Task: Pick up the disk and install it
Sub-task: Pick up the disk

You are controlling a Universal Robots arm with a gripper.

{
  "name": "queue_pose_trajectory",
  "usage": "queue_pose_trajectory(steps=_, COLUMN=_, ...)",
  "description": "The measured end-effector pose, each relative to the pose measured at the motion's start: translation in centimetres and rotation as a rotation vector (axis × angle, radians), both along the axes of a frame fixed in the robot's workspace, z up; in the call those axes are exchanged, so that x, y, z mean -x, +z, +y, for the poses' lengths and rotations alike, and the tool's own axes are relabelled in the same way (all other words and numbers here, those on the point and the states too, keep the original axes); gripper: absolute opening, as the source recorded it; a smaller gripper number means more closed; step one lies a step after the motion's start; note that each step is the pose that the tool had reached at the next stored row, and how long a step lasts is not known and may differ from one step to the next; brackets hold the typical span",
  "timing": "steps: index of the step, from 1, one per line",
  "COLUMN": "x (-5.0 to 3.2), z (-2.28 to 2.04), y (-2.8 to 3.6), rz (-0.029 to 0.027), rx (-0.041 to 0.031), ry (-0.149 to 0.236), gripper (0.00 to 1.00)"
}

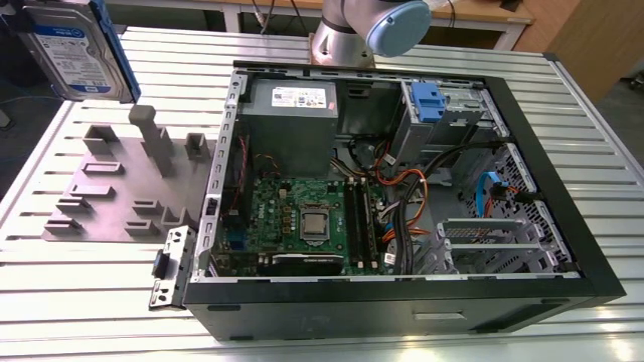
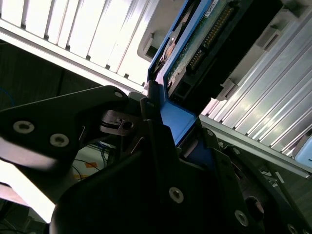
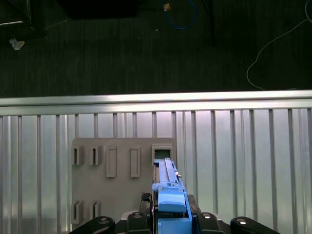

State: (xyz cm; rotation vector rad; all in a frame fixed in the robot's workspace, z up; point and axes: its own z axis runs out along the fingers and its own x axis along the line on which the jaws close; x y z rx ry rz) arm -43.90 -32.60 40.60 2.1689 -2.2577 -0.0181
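The disk, a silver drive with a white-and-blue label in a blue carrier frame, hangs upright above the table at the exterior view's far upper left. It is lifted clear of the grey slotted holder plate. In both wrist views my gripper is shut on the blue carrier end of the disk, with black fingers on either side. The second wrist view shows the disk's circuit-board underside and connector pins extending away from my gripper. In the first wrist view, the holder plate lies directly below.
An open computer case lies on the slatted metal table, with a motherboard, grey power-supply box, cables and a drive cage with a blue latch. The arm's base stands behind the case.
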Motion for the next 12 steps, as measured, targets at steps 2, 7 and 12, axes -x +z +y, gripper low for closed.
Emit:
queue_pose_trajectory(steps=2, x=0.0, z=0.0, y=0.01, rz=0.0002, rx=-0.0001, ry=0.0, gripper=0.37)
queue_pose_trajectory(steps=7, x=0.0, z=0.0, y=0.15, rz=0.0003, rx=-0.0001, ry=0.0, gripper=0.37)
queue_pose_trajectory(steps=12, x=0.0, z=0.0, y=0.46, rz=0.0002, rx=-0.0003, ry=0.0, gripper=0.37)
